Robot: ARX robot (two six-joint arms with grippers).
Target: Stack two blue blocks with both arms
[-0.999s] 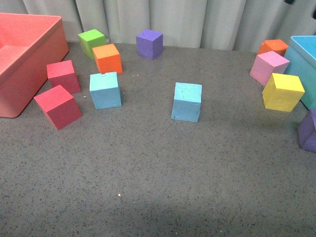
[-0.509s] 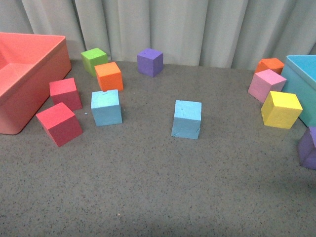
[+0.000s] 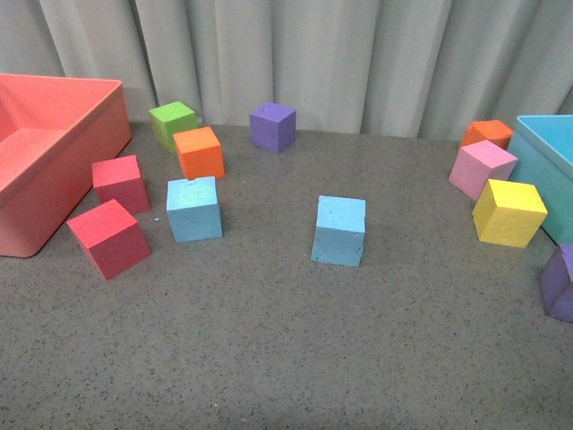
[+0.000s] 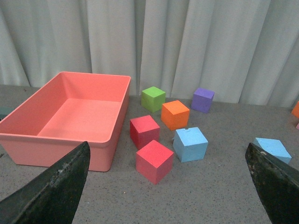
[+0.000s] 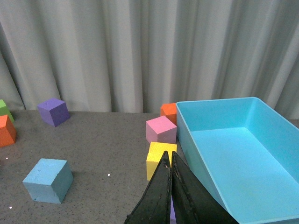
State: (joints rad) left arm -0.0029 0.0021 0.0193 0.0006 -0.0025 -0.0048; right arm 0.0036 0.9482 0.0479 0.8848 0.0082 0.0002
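My left tool (image 4: pixel 167 147) is spread wide, holding nothing. On the table (image 3: pixel 269 358) the left blue block (image 3: pixel 193 208) sits near the orange cube (image 3: pixel 199 152) and the right blue block (image 3: pixel 339 230) sits well apart from it. Both keep their places, though the front view now shows more curtain (image 3: pixel 358 63) than a second ago. My right tool (image 5: pixel 169 156) is clenched on nothing.

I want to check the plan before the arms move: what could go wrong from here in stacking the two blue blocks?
1. The left blue block stands close to an orange block and a red block; the open left gripper could bump them while closing in.
2. The right gripper is shut; it must open before it reaches the centre blue block, or it may push it away.
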